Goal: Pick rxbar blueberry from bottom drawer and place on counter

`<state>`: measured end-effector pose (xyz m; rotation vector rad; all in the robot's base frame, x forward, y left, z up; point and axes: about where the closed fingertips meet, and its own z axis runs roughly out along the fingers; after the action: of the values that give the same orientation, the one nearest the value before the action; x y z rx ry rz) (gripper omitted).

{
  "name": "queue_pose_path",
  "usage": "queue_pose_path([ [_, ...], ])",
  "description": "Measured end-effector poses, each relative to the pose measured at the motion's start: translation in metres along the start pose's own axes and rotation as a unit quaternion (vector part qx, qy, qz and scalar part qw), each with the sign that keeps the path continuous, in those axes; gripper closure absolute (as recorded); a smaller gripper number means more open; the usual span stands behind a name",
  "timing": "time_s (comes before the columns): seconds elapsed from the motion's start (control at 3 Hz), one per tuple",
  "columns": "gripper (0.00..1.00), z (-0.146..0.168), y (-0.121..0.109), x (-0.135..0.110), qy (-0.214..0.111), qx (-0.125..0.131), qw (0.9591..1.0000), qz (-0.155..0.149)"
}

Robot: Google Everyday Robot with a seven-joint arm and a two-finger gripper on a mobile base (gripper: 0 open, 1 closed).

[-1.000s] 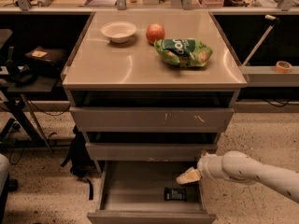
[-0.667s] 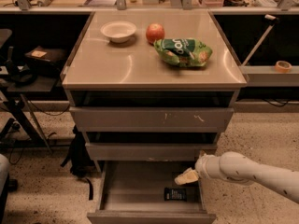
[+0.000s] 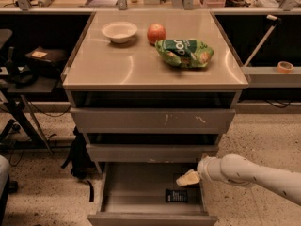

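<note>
The lowest grey metal drawer [image 3: 123, 197] of the three-drawer cabinet is pulled out, exposing its shallow rectangular tray. The small flat snack bar in a dark wrapper [image 3: 176, 195] lies flat on the tray floor, near the right wall and towards the front. The pale-tipped gripper [image 3: 187, 178], on a white arm [image 3: 254, 175] entering from the right, hangs over the right rear part of the tray, just above and behind the bar and apart from it. Its degree of opening cannot be determined; the bar is not in its grasp. The glossy grey-beige cabinet top [image 3: 127, 65] carries a white bowl [image 3: 119, 31], a red round fruit [image 3: 156, 33] and a crinkled green chip bag [image 3: 184, 52]. The two upper drawers [image 3: 150, 120] are closed.
</note>
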<state>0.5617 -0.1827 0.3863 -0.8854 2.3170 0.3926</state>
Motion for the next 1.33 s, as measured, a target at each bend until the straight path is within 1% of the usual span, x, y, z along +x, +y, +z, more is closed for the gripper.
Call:
queue_pose_path([
  [0.33, 0.00, 0.001, 0.026, 0.043, 0.026, -0.024, 0.9990, 0.026],
  [0.67, 0.00, 0.019, 0.051, 0.075, 0.051, -0.065, 0.9955, 0.045],
  [1.0, 0.00, 0.053, 0.064, 0.079, 0.058, -0.100, 0.9921, 0.049],
  [1.33, 0.00, 0.109, 0.052, 0.054, 0.031, -0.096, 0.9925, 0.069],
])
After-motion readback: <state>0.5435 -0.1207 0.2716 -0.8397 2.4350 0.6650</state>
